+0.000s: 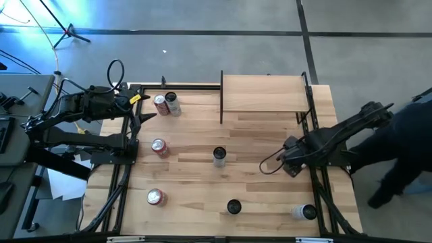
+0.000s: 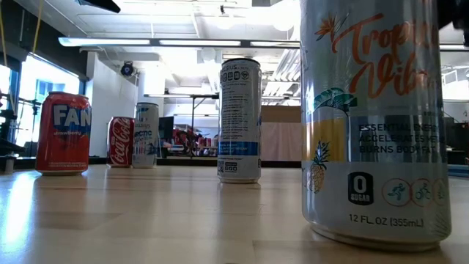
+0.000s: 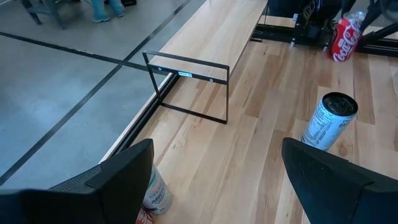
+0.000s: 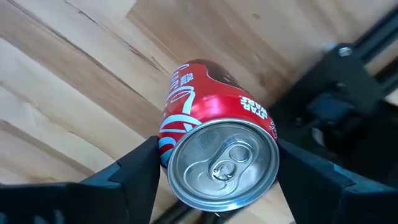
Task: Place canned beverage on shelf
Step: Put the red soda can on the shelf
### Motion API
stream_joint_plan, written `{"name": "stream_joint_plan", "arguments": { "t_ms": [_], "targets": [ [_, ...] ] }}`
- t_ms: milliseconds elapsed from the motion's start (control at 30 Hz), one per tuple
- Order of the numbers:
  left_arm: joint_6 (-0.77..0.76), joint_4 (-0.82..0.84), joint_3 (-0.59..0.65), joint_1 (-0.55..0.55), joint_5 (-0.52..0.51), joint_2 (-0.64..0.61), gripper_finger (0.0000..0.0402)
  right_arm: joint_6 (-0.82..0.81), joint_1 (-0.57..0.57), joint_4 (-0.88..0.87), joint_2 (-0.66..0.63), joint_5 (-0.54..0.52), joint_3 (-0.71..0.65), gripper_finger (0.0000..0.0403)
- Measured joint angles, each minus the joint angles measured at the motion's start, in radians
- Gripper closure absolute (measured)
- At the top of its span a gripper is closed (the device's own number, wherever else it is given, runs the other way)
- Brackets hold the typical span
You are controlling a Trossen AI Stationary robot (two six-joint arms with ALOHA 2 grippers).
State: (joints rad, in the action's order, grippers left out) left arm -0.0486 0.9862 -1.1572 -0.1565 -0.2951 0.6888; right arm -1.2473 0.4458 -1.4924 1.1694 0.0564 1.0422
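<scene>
Clearly the right hand (image 4: 214,180) grips a red cola can (image 4: 214,149) between its fingers, at centre right of the high view, below the shelf (image 1: 264,93) at the worktop's (image 1: 256,175) upper edge. At upper left, the left hand (image 1: 143,108) hangs open beside two cans (image 1: 166,104).

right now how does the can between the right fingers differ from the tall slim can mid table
The red cola can is short, wide and tilted between the right gripper fingers; the slim can is white, taller, narrower, and stands free and upright on the tabletop. Both have sealed tops.
</scene>
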Motion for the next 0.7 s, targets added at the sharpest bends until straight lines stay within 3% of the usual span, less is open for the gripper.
{"name": "stream_joint_plan", "arguments": {
  "t_ms": [267, 533, 700],
  "targets": [
    [0.0, 0.0, 0.0, 0.0, 0.0, 0.0, 0.0067, 0.081, -0.045, -0.074, -0.054, -0.072, 0.155, 0.0137],
    [0.0, 0.0, 0.0, 0.0, 0.0, 0.0, 0.0067, 0.244, -0.177, -0.078, -0.084, -0.081, 0.162, 0.0137],
    [0.0, 0.0, 0.0, 0.0, 0.0, 0.0, 0.0067, 0.404, -0.295, -0.078, -0.07, -0.145, 0.162, 0.0136]
  ]
}}
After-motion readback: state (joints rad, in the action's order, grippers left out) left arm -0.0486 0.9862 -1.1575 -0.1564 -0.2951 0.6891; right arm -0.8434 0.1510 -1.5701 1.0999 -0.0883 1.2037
